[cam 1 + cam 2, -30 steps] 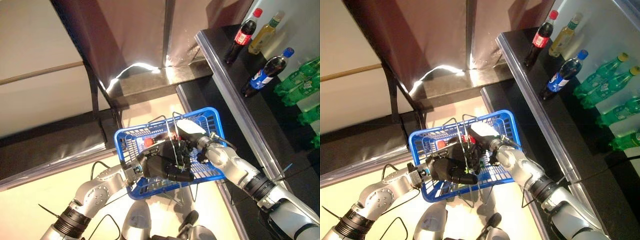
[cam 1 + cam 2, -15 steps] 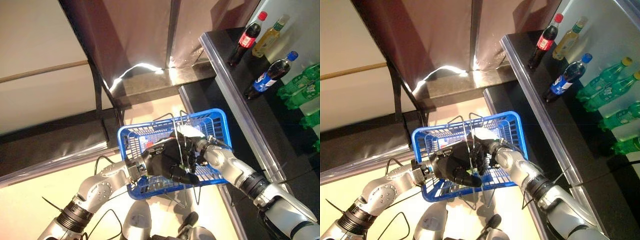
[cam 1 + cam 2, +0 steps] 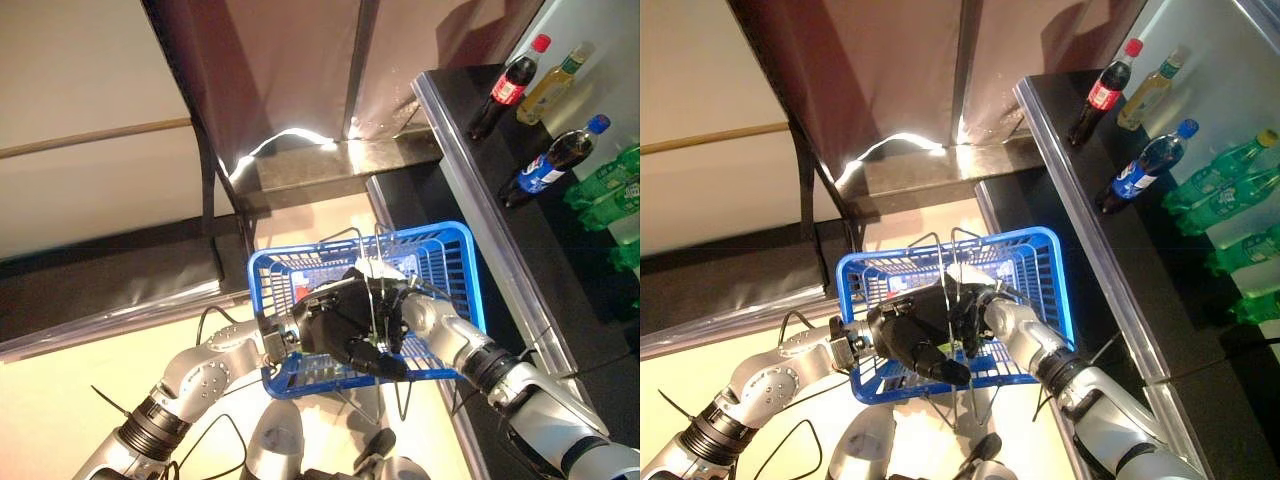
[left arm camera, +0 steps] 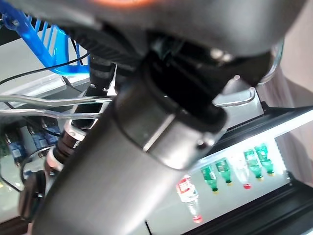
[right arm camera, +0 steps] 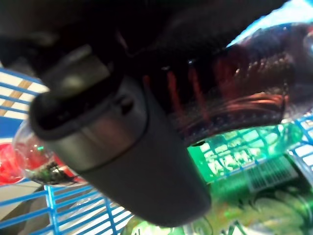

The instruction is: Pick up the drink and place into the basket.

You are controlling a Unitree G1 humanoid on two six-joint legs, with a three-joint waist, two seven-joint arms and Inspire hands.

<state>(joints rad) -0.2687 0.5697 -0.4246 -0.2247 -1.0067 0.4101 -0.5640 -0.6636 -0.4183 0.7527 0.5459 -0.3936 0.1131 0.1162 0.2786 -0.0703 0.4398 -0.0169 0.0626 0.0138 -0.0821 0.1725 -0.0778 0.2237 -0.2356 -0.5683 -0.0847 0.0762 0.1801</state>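
My left hand [image 3: 335, 325] is shut on the thin wire handles [image 4: 44, 100] of the blue basket [image 3: 458, 232], which is raised in front of me. My right hand [image 3: 388, 288] reaches down inside the basket, close against the left hand. In the right wrist view its fingers [image 5: 127, 147] are curled on a dark cola bottle with a red label [image 5: 244, 98]. Under that bottle a green bottle [image 5: 234, 161] and a bottle with a red cap [image 5: 7, 169] lie on the basket's blue grid [image 5: 73, 205].
A black shelf [image 3: 470, 150] runs along the right side. On it stand a cola bottle [image 3: 510, 85], a yellow drink [image 3: 555, 75], a blue-labelled bottle [image 3: 550, 165] and green bottles [image 3: 610, 180]. Dark frame posts [image 3: 210, 180] stand behind the basket.
The camera has shifted a little. My right hand has sunk deeper into the basket with the bottle, and its white thumb cover shows less. The left hand keeps hold of the handles.
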